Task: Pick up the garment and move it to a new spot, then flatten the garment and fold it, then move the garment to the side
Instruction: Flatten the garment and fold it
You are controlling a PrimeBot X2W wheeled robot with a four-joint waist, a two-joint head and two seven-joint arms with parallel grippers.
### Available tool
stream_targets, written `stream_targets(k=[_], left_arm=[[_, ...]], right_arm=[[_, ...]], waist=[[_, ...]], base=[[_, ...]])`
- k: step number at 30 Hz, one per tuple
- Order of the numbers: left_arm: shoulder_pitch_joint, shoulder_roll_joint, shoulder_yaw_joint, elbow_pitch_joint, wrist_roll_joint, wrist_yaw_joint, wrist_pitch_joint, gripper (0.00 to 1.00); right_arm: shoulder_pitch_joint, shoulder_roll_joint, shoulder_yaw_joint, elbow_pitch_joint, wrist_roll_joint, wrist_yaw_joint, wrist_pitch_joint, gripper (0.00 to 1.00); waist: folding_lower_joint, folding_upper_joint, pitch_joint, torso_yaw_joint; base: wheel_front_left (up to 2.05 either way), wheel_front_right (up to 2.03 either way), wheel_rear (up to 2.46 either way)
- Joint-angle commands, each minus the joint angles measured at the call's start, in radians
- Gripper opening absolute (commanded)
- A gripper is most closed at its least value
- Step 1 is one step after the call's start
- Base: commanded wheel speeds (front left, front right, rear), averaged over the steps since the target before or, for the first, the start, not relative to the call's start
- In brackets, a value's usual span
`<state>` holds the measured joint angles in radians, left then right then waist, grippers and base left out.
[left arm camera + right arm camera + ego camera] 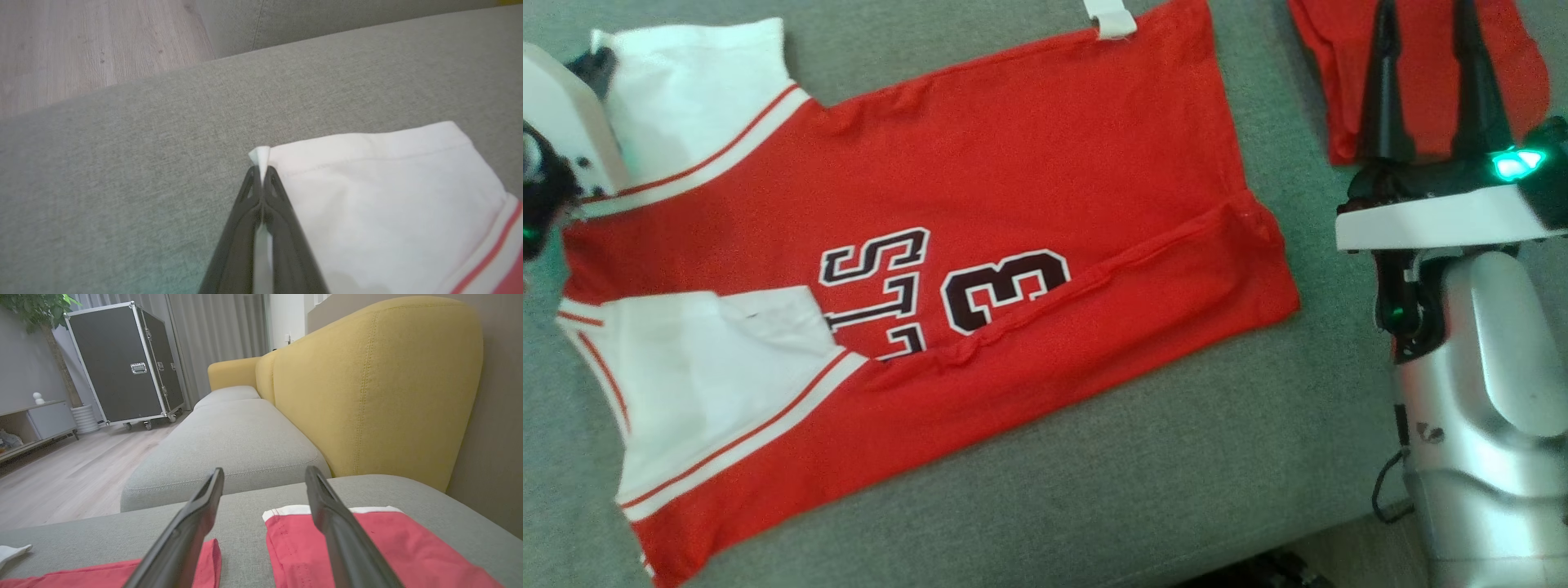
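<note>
Jersey (1029, 180) lying lengthwise across the sofa cushion (1094, 490), white sleeves (686, 90) toward robot's left
Readable: "S", "L", "3"; left gripper (261, 171) pinched on one sleeve's corner, right gripper (264, 473) spread apart

I'm working in what looks like a home living room: a grey sofa (245, 437) with a yellow back (367, 396), a pale wood floor (81, 469), long curtains (220, 330), a plant (36, 306) by a low shelf (36, 416), and a wheeled black case (118, 363) parked near the curtains.
</note>
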<state>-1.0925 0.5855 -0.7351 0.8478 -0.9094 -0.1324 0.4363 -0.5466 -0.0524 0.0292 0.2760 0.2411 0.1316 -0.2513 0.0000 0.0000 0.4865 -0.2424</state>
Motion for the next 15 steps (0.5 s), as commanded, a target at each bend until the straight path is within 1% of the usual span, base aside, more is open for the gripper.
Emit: stream_targets(k=[1, 5, 9, 11, 15], left_arm=[[-0.002, 0.041, 0.018, -0.027, -0.001, 0.002, -0.039, 0.0], [-0.01, 0.029, -0.005, -0.074, 0.011, 0.002, -0.195, 0.0], [-0.002, 0.008, -0.038, -0.136, 0.028, 0.002, -0.34, 0.0], [0.009, 0.0, -0.054, -0.172, 0.032, 0.002, -0.39, 0.0], [0.052, -0.009, -0.082, -0.259, 0.03, 0.002, -0.455, 0.0]], right_arm=[[-0.028, 0.002, 0.02, -0.021, -0.018, -0.001, -0.008, 1.0], [-0.054, 0.002, 0.031, 0.018, -0.056, -0.001, 0.048, 1.0], [-0.09, -0.013, 0.024, 0.08, -0.109, -0.001, 0.136, 1.0], [-0.109, -0.034, 0.03, 0.122, -0.114, -0.001, 0.187, 1.0], [-0.152, -0.09, 0.052, 0.227, -0.106, -0.001, 0.287, 1.0]], waist=[[0.0, 0.0, -0.023, 0.021], [0.0, 0.0, -0.069, 0.067], [0.0, 0.0, -0.112, 0.136], [0.0, 0.0, -0.128, 0.172], [0.0, 0.0, -0.149, 0.236]], base=[[0.0, 0.0, 0.0], [0.0, 0.0, 0.0], [0.0, 0.0, 0.0], [0.0, 0.0, 0.0], [0.0, 0.0, 0.0]])
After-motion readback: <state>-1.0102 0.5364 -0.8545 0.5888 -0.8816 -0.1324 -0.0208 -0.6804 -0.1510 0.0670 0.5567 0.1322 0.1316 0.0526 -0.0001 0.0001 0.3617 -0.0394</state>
